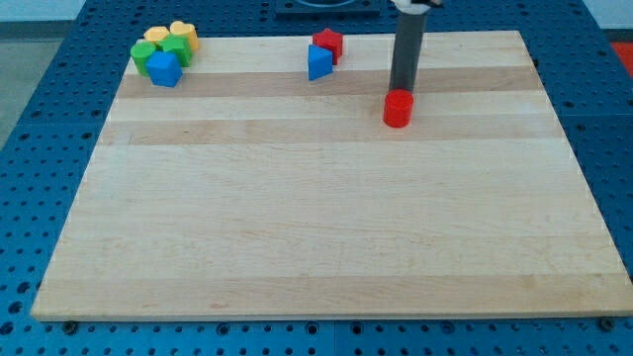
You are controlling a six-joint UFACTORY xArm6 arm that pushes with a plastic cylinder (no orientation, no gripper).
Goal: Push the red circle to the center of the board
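Observation:
The red circle (398,109) is a short red cylinder on the wooden board (316,218), in the upper right part of the view. My tip (401,92) comes down just above the circle, at its top edge, and seems to touch it. The rod rises dark and straight toward the view's top.
A red block (328,43) and a blue block (318,63) sit together at the top middle. At the top left a cluster holds two yellow blocks (184,35), two green blocks (176,50) and a blue block (164,69). A blue perforated table surrounds the board.

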